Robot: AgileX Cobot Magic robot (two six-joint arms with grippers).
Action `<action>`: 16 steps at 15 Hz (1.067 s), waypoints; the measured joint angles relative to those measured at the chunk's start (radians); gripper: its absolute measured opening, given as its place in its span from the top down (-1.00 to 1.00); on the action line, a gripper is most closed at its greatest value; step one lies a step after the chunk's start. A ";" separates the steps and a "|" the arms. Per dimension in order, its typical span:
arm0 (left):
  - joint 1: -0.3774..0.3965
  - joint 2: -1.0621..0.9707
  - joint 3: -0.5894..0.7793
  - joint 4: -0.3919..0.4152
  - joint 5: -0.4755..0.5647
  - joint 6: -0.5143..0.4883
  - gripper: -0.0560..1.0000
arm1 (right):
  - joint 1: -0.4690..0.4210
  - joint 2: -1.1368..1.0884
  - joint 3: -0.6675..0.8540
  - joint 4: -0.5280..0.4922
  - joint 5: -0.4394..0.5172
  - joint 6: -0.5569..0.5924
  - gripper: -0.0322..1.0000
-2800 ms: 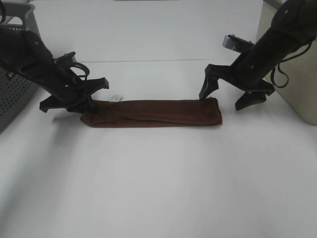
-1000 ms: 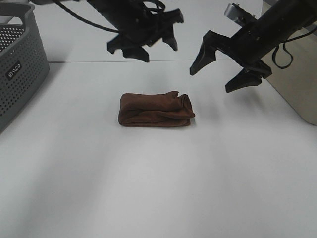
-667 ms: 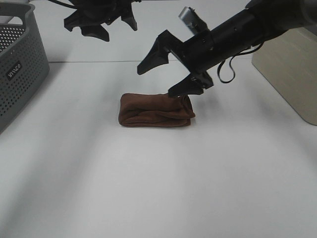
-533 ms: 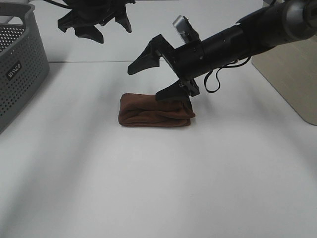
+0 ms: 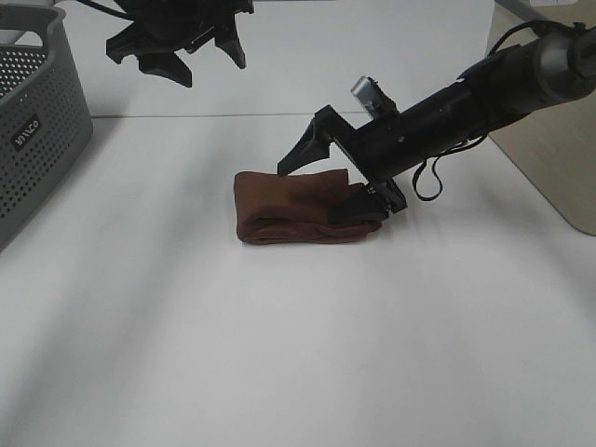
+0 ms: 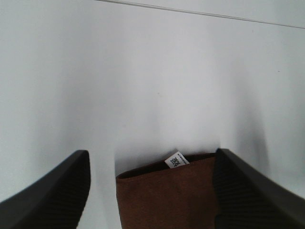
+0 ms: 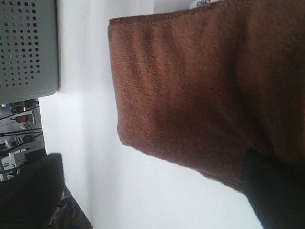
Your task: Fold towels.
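The towel [image 5: 298,207] lies folded into a short, thick brown bundle near the middle of the white table [image 5: 298,354], with a small white tag [image 6: 174,161] peeking out at one edge in the left wrist view. It looks like soft terry cloth: light, limp and matte, so it should grip well between ribbed pads rather than slide, but it will sag and let its layers shift if lifted from one point only. The stacked layers show as rolled edges along the near side, and the bundle is not perfectly square. The best hold is probably a pinch through all layers at a short end or corner, or a flat press on top to set the creases. The right gripper [image 5: 340,182] sits at the bundle's right end with its jaws wide apart, one finger low against the cloth and the other raised behind it, so nothing is clamped. The left gripper [image 5: 177,47] hangs high above the far left of the table, jaws also apart and empty. A grey perforated basket [image 5: 33,130] stands at the left edge, well apart from the towel.
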State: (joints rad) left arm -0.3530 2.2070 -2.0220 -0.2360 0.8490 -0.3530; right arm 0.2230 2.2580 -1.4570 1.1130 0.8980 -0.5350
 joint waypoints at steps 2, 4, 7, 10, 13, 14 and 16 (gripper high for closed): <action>0.000 0.000 0.000 0.002 0.009 0.004 -0.41 | -0.014 -0.031 0.000 -0.047 0.028 0.015 -0.92; 0.000 -0.003 0.000 0.021 0.060 0.016 -0.41 | -0.014 -0.093 0.000 -0.121 0.040 0.065 -0.92; 0.000 -0.021 0.000 0.085 0.156 0.030 -0.41 | -0.014 -0.173 0.000 -0.266 0.068 0.160 -0.92; 0.000 -0.084 0.000 0.192 0.286 0.035 -0.41 | -0.014 -0.268 0.000 -0.483 0.107 0.300 -0.92; -0.001 -0.180 0.000 0.230 0.362 0.095 -0.41 | -0.014 -0.374 0.000 -0.649 0.180 0.394 -0.92; -0.001 -0.218 0.005 0.230 0.363 0.106 -0.41 | -0.014 -0.417 0.000 -0.693 0.205 0.419 -0.92; -0.006 -0.310 0.063 0.236 0.363 0.125 -0.41 | -0.014 -0.498 0.000 -0.782 0.262 0.468 -0.92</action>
State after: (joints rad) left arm -0.3590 1.8970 -1.9590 0.0000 1.2120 -0.2280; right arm 0.2090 1.7600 -1.4570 0.3310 1.1600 -0.0670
